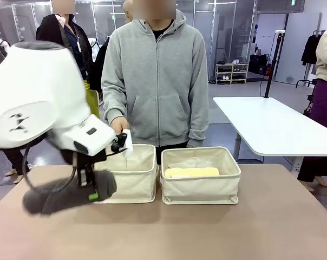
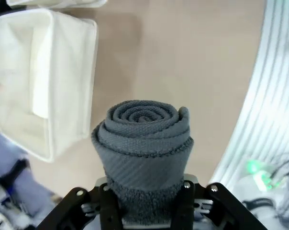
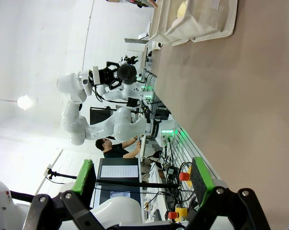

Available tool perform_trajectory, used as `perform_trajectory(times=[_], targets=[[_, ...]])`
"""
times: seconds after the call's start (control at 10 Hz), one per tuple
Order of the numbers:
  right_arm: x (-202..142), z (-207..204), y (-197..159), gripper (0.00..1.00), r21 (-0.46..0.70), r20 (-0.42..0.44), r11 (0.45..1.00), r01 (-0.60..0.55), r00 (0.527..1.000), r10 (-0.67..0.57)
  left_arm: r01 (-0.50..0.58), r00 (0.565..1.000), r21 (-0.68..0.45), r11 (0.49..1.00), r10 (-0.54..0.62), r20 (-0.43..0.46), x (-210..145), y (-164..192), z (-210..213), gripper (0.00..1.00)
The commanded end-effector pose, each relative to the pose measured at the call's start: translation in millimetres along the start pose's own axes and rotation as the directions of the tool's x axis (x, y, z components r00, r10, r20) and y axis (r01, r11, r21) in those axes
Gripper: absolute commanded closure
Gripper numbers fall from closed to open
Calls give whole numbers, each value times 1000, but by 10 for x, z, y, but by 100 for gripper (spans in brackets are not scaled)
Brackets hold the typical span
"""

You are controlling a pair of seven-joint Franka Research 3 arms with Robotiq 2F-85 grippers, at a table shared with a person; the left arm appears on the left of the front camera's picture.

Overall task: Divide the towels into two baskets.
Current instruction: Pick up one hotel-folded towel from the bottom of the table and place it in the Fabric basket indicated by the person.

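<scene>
Brown desk carried two cream baskets side by side before a person in a grey hoodie. The dark grey towel was clamped at one end in the left hand, held just beside the left basket. The right basket held the pale yellow towel. The right hand stood wide and empty. Judged step: transport; next, lift over the rim and release.

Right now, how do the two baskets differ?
The right basket holds a pale yellow towel lying flat; the left basket shows no towel inside from the front. The left gripper, shut on the dark grey towel, hangs in front of the left basket; nothing is near the right one. Both are cream, rectangular, side by side.
</scene>
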State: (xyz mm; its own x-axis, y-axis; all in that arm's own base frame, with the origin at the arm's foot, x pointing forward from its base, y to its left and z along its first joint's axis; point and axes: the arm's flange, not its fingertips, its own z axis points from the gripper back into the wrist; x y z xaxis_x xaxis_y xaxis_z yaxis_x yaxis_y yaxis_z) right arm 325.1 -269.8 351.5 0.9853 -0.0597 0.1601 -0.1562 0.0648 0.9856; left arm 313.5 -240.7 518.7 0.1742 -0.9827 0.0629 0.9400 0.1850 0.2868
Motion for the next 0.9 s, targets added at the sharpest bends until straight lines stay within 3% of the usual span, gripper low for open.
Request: perform_trajectory(times=[0.0,0.2,0.3,0.7,0.8], targets=[[-14,-1,25,0,9,-1,1000,-19,1000,19,182,983,39,983,-183,12,186,580,-34,56],[-14,-1,25,0,9,-1,1000,-19,1000,19,339,941,64,939,-339,-2,327,1118,-83,56],[-14,-1,25,0,9,-1,1000,-19,1000,19,360,932,70,930,-362,14,412,1408,-118,56],[-14,-1,25,0,9,-1,1000,-19,1000,19,340,937,86,936,-345,54,681,2027,-657,56],[-14,-1,25,0,9,-1,1000,-19,1000,19,316,945,46,948,-319,73,712,2096,-843,56]])
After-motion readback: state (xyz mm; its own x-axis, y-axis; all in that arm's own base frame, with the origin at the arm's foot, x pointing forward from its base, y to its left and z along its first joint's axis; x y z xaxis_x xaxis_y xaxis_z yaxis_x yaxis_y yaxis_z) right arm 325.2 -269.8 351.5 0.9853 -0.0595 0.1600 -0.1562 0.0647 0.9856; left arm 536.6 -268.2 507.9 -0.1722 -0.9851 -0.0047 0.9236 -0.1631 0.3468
